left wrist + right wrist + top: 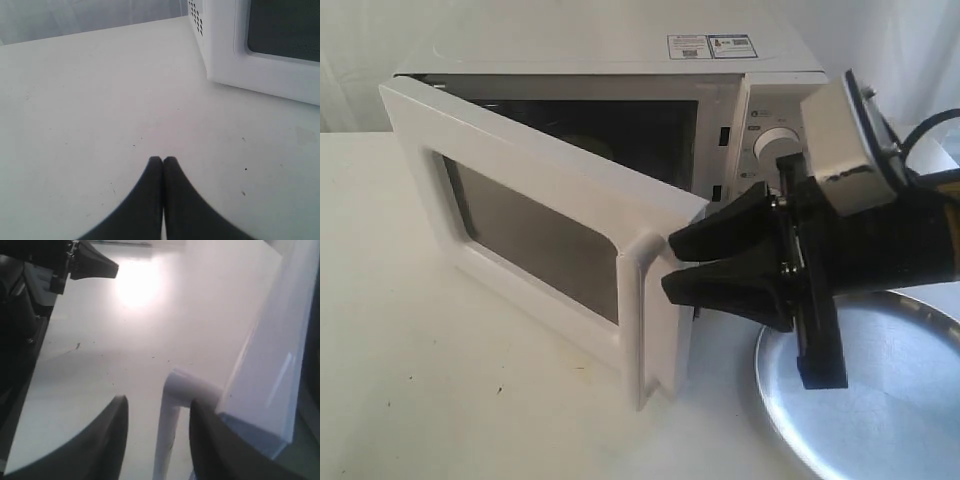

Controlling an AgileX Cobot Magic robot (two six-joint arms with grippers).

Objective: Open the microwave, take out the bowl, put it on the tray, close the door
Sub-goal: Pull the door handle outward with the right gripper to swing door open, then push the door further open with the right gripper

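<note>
Right jaws by the handle (657, 330) of a half-open door (540, 240)

Closest in: black right jaws, well parted, one tip above the other, pointing from the right arm (890, 245) at the door's free edge. Between the two tips, seen from the right wrist, the white bar of the handle. Not clamped, and contact with either tip not clear. Nothing else in their hold.

Behind, along the back edge of the bench (420, 400): white microwave (600, 50), sticker (713, 46) on top, round dial (775, 143) showing just above the arm. Door hinged on the left, standing about halfway out toward the front edge, dark window facing forward and left. Cavity dark; bowl not made out inside.

By the front right corner of the bench: shiny tray (905, 400), lying flat, partly beneath the right arm and cut off by the frame, bare metal showing.

On the bench's left side: left jaws pressed shut tip to tip, gripping nothing, above bare surface, near the microwave's vented side wall and the door's outer face.
</note>
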